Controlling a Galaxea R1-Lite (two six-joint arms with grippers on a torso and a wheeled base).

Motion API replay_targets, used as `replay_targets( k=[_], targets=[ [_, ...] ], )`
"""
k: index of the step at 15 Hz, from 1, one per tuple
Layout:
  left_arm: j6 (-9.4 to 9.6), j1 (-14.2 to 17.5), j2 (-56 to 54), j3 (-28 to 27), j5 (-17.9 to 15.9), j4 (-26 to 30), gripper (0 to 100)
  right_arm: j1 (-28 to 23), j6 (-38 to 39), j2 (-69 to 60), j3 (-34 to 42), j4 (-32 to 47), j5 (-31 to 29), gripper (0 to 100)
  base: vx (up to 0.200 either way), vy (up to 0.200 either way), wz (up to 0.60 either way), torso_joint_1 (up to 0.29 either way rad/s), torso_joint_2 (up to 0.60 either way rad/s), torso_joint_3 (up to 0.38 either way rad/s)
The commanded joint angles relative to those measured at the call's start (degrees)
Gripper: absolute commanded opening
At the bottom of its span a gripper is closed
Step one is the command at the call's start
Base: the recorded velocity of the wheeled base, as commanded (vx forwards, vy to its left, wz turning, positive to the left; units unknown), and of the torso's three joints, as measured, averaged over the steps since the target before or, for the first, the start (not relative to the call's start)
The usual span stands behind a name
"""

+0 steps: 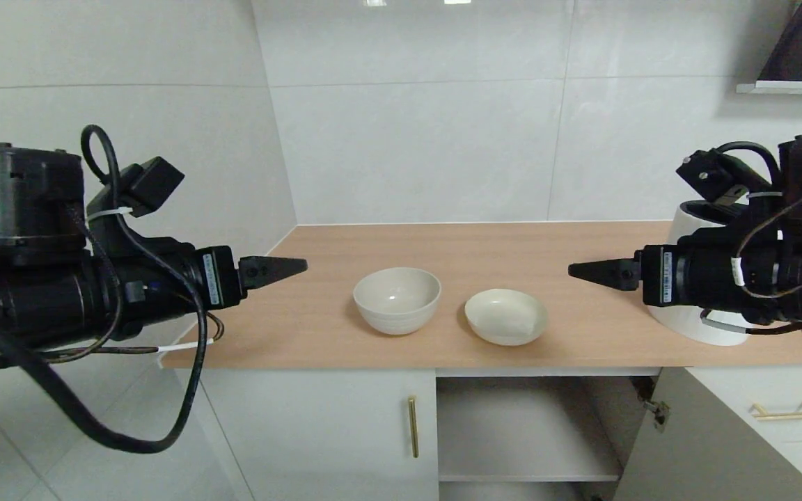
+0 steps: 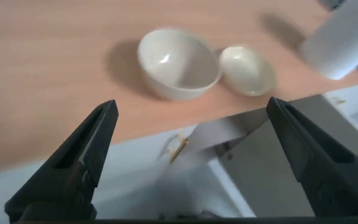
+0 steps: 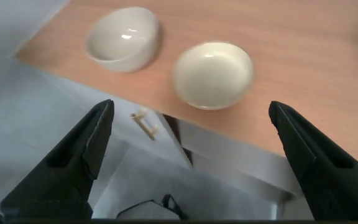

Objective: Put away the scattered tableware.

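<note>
Light wooden countertop (image 1: 512, 243): runs along the tiled wall and carries all the tableware.

White base cabinet (image 1: 303, 417): the compartment (image 1: 519, 424) under the bowls stands open, its door (image 1: 707, 445) swung out to the robot's right. This is judged the likely place for storage.

White rounded countertop vessel (image 1: 693, 330): at the counter's right end, well apart from the bowls.

Deep cream ceramic bowl (image 1: 397, 299): upright, apparently empty, near the front edge.

Shallow cream ceramic bowl (image 1: 506, 316): upright, just beside the deep bowl on its right. No contact between them can be seen.

Left gripper (image 1: 289, 267) and right gripper (image 1: 585, 270): both hover above the counter on either side of the bowls. The wrist views show each pair of fingers spread wide and holding nothing.

Recommendation: no bowl has been lifted. Take one bowl by its wall, one finger inside the rim and one outside. Lift straight up before carrying, so the neighbour is not nudged toward the edge.

Limits: the right arm covers much of the white vessel, so its type is unconfirmed. The cabinet's lower part is cut off.
</note>
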Motion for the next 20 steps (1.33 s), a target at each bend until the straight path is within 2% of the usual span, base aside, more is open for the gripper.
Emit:
replay_targets(
  k=[1,3,4,5,6,8,10,13,14,18,20],
  targets=[
    [-2.67,-2.7,3.5,-16.3,4.3,19.4,100,-0.1,5.3,9.0,-10.8,8.1,-3.1,100,0.0,0.0,0.0,0.0,0.0,0.0],
    [-7.86,-4.2,5.1,-15.3,4.6,20.1,100,-0.1,6.0,11.4,-11.5,8.1,-5.7,100,0.0,0.0,0.0,0.0,0.0,0.0],
    [-9.97,-4.1,8.0,-16.0,5.6,19.8,100,-0.1,6.1,12.6,-11.6,7.9,-8.1,100,0.0,0.0,0.0,0.0,0.0,0.0],
    [-11.29,-3.9,9.4,-17.2,7.4,19.8,100,0.0,6.1,13.0,-11.6,7.9,-9.7,100,0.0,0.0,0.0,0.0,0.0,0.0],
    [-14.45,-4.2,11.5,-19.1,12.7,19.7,100,0.4,6.1,13.4,-11.5,7.8,-11.6,100,0.0,0.0,0.0,0.0,0.0,0.0],
    [-16.91,-6.0,14.4,-20.5,17.7,17.8,100,0.5,6.3,13.3,-11.5,7.8,-12.0,100,0.0,0.0,0.0,0.0,0.0,0.0],
    [-17.88,-7.6,18.2,-20.5,19.7,12.4,100,0.5,7.2,13.3,-11.6,7.6,-12.0,100,0.0,0.0,0.0,0.0,0.0,0.0],
    [-17.62,-10.0,24.9,-20.6,26.8,8.1,100,0.8,7.4,13.4,-11.4,7.0,-12.2,100,0.0,0.0,0.0,0.0,0.0,0.0],
    [-17.7,-10.4,26.5,-20.5,27.6,6.4,100,0.8,7.4,13.4,-11.4,7.0,-12.3,100,0.0,0.0,0.0,0.0,0.0,0.0],
    [-18.32,-10.8,30.5,-20.2,27.6,2.7,100,0.8,7.5,13.4,-11.1,7.0,-12.3,100,0.0,0.0,0.0,0.0,0.0,0.0],
    [-21.22,-11.1,33.1,-20.6,27.5,0.7,100,0.8,7.9,13.9,-11.2,7.0,-12.3,100,0.0,0.0,0.0,0.0,0.0,0.0]
  ],
)
